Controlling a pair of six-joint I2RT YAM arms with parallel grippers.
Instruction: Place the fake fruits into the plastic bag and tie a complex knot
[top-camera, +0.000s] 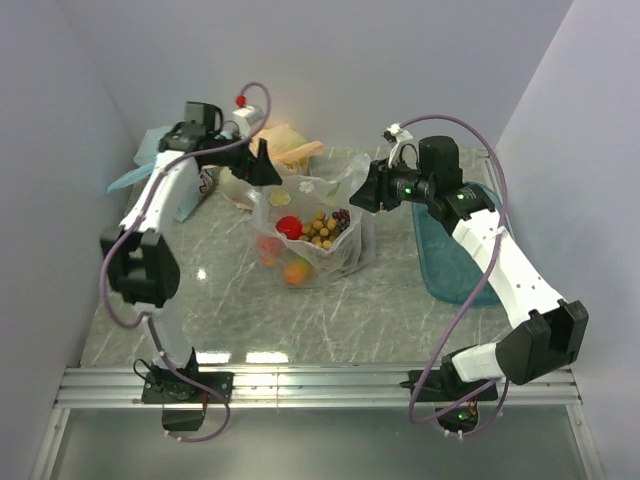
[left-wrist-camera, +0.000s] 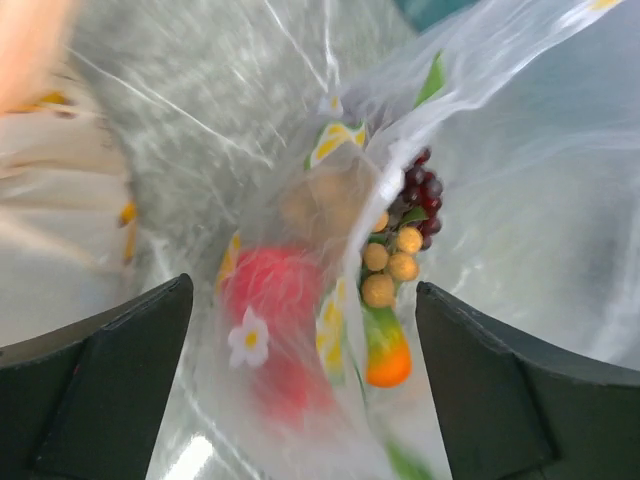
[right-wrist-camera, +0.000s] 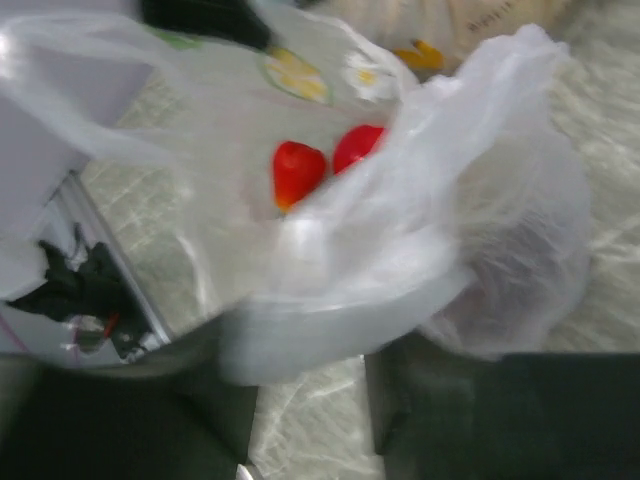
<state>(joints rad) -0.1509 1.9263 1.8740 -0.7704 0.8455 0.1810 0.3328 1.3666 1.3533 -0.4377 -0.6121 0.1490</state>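
Where the grey marbled tabletop (top-camera: 400, 310) meets white walls (top-camera: 350, 60), the plastic bag (top-camera: 345, 255) at mid-tabletop holds fake fruits (top-camera: 290, 227) (red, orange, purple). The left pincer (left-wrist-camera: 304, 290) is spread; the right pincer (right-wrist-camera: 305, 360) is about half open.

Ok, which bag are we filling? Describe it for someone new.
On the grey marble table, look at the centre. The plastic bag there is clear, with fake fruits showing through, unlike the light blue bag and orange bag behind.

The clear plastic bag (top-camera: 345, 256) has white-yellow flowers; fake fruits (top-camera: 289, 227) red, orange.
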